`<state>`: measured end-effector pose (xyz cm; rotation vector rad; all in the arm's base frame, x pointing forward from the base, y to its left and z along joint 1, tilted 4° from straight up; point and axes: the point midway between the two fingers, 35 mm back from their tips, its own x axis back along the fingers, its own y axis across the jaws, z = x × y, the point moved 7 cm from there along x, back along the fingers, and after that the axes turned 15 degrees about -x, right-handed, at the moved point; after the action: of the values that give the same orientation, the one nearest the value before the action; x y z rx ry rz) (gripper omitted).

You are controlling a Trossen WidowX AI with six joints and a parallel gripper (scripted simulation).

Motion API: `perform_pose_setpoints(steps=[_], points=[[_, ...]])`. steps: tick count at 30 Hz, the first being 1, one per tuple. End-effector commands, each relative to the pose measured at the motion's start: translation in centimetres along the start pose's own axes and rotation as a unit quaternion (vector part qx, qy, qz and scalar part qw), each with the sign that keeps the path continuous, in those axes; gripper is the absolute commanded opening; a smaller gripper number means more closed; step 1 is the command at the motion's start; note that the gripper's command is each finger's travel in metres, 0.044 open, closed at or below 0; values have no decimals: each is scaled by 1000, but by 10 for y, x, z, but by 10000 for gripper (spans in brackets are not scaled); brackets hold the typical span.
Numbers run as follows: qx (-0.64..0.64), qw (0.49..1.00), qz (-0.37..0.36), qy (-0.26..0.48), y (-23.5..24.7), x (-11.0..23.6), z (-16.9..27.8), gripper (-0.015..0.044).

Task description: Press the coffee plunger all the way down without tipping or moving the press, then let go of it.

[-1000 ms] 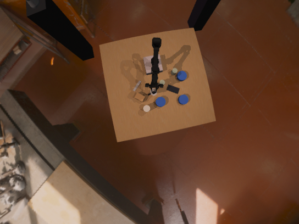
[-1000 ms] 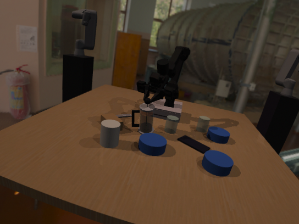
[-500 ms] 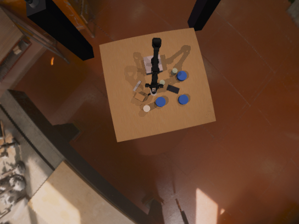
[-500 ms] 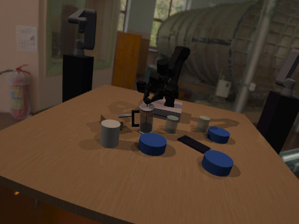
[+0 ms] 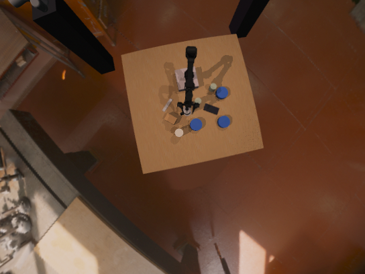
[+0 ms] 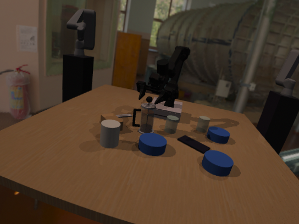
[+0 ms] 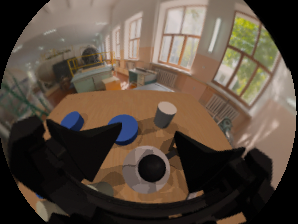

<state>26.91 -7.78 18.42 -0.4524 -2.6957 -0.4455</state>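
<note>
The coffee press (image 6: 146, 118) (image 5: 187, 112) is a clear glass cylinder with a black handle, standing upright near the table's middle. Its black plunger knob (image 6: 149, 99) (image 7: 152, 168) sits low, just above the lid. My gripper (image 6: 151, 95) (image 5: 186, 108) (image 7: 148, 129) is open. Its fingers stand apart on either side of the knob, slightly above it, and do not touch it. In the wrist view the knob and round lid show straight below, between the two dark fingers.
Around the press are a grey cylinder (image 6: 110, 133), three blue pucks (image 6: 152, 144) (image 6: 217, 162) (image 6: 218, 134), a black slab (image 6: 193, 143), two translucent cups (image 6: 171, 124) (image 6: 203, 123), a brown box (image 6: 111, 118) and the arm's pale base block (image 6: 173, 107).
</note>
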Motion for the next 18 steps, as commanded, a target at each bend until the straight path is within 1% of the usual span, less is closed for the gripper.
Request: perform_pose_setpoints(steps=[1,3,6,11,13,18], points=[[0,1000,0,1,0,0,0,440],[0,1000,0,1,1,1,-1,440],[1,1000,0,3,4,13,-12,440],[3,1000,0,8,13,60,-41,440],[3,1000,0,10,15,74,-46,440],[3,1000,0,10,14,75,-44,440]])
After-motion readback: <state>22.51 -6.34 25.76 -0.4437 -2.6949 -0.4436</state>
